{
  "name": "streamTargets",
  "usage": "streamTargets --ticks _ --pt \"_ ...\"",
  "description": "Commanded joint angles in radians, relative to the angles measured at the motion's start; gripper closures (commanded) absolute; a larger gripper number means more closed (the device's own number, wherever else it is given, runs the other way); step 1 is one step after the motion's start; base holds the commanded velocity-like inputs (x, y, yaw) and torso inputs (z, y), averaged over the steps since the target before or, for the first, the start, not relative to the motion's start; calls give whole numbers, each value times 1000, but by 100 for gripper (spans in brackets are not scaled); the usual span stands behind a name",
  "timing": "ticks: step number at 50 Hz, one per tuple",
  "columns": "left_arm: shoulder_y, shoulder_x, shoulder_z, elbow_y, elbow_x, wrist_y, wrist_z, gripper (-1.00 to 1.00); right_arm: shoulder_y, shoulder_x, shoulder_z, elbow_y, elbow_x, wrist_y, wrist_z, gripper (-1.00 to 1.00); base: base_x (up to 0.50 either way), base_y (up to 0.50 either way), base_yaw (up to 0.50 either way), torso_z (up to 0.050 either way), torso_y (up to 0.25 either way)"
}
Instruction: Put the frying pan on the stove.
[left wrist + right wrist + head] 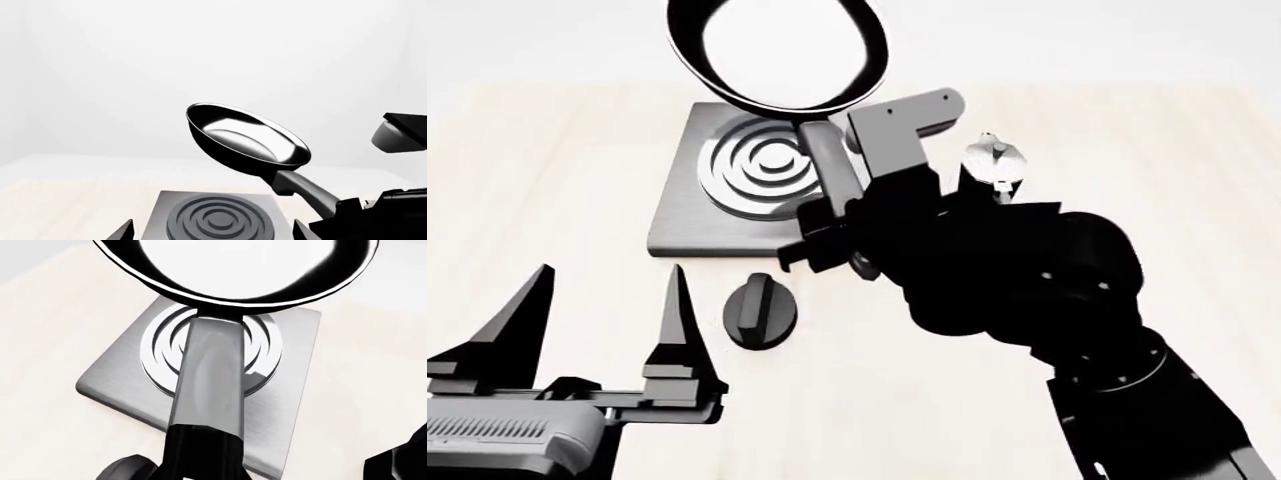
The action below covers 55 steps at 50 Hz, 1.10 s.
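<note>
From the left wrist, the frying pan (248,141) hangs tilted in the air above the stove (217,218), not touching it.

From the head, the right hand (827,225) pinches the pan's handle, the bowl held over the stove's far edge. The left hand (607,310) is low, near the robot, spread wide and holding nothing. A black knob (759,311) lies on the pale desk (547,180) just before the stove; a moka pot (993,160) stands beside the right arm.

From the right wrist, the handle crosses over the burner rings (267,357).
</note>
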Motion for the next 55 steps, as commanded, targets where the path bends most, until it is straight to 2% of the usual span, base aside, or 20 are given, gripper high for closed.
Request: streamTargets --ticks 1,16,29,55 --pt "-1 -6 0 5 -6 -1 -8 -100 25 -4 2 30 -63 -32 -40 100 0 0 0 0 0" --pt "0 -7 4 -14 -5 16 -5 -100 47 -10 -11 60 -25 12 -24 100 0 0 0 0 2" --pt "0 -12 5 -15 -9 19 -10 -100 82 -1 11 70 82 125 51 100 0 0 0 1 2" --pt "0 -23 7 -7 -17 18 -24 -100 118 15 16 126 169 187 131 100 0 0 0 0 2"
